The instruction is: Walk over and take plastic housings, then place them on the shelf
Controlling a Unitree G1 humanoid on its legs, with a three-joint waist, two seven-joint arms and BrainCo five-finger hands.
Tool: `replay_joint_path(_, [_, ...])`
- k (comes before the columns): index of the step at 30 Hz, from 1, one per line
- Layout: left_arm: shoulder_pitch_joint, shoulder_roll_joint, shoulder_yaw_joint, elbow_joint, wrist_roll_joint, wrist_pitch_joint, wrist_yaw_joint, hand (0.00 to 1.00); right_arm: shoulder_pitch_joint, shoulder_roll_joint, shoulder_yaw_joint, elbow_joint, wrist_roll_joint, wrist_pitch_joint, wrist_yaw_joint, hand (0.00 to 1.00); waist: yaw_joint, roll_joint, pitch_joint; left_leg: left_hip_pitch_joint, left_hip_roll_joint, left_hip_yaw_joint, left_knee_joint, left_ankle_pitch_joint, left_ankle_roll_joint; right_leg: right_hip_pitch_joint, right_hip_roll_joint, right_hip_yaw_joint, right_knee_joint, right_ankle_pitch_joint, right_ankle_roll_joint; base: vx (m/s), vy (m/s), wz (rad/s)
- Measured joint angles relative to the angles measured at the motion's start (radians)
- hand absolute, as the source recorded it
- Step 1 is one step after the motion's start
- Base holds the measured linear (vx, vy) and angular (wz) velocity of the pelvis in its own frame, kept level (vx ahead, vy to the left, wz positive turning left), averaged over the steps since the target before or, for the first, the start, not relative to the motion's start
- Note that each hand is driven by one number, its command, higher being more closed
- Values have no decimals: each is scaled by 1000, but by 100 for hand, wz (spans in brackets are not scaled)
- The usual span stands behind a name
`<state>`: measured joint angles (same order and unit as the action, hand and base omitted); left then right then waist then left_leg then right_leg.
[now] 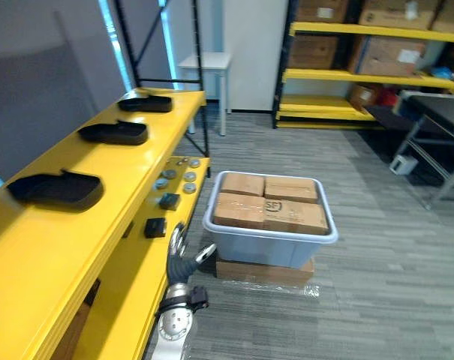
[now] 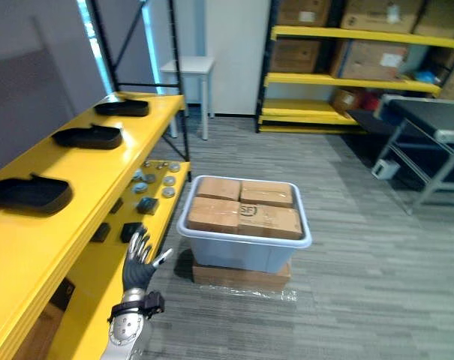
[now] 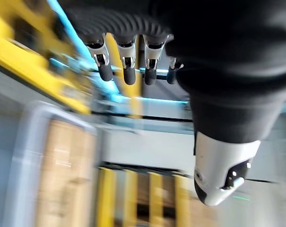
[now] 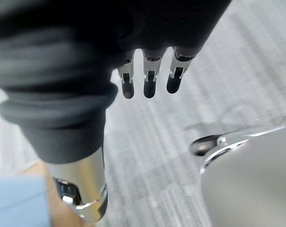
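My left hand (image 1: 180, 255) is raised just off the outer edge of the yellow shelf's lower board (image 1: 129, 289), fingers straight and fanned, thumb out to the side, with nothing in it. In its own wrist view the fingers (image 3: 128, 68) point out straight and bare as well. My right hand (image 4: 149, 84) hangs over the grey floor with its fingers straight and together, also holding nothing.

The plastic housings are all on the shelf's top board (image 1: 125, 161) - three black, shallow shells in a row along its length. The nearest housing (image 1: 58, 187) lies towards the near end, close to the back edge. The middle housing (image 1: 114, 133) sits about halfway along. The far housing (image 1: 145, 103) rests near the far end, short of the corner. They are well apart from one another.

On the lower board, near its far end, lies a cluster of small round parts (image 1: 178, 174). Two small black blocks (image 1: 169, 200) sit nearer me, and the closer one (image 1: 154, 227) is just beside my left fingertips.

Beside the shelf on the floor stands a grey bin (image 1: 264, 251) packed with cardboard boxes (image 1: 268, 206) - it rests on a flat carton. Beyond are a small white table (image 1: 205, 61) and a yellow rack (image 1: 347, 75) stacked with more boxes.
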<state>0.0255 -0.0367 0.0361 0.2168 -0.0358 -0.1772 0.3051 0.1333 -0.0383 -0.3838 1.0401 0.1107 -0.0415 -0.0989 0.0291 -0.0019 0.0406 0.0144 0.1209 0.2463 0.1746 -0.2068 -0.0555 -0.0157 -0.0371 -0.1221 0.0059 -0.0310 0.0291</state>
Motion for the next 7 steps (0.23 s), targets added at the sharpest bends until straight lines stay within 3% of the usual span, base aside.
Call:
replay_joint_path(3, [-22,29,40,249,-1,13,-10,0,11,-11,-29,1,-1,0,0,0,-13,5,2,30,0,-33,-40,23,-10,33,8,-17,-20,1,-1,19,-75,13])
replay_joint_path(7, [-43,70,182,681,-18,82,-50,0,-4,-15,-49,6,0,0,-4,0,-16,5,11,46,-18,-56,-67,40,-12,56,-4,-33,-44,5,-1,20,19,18])
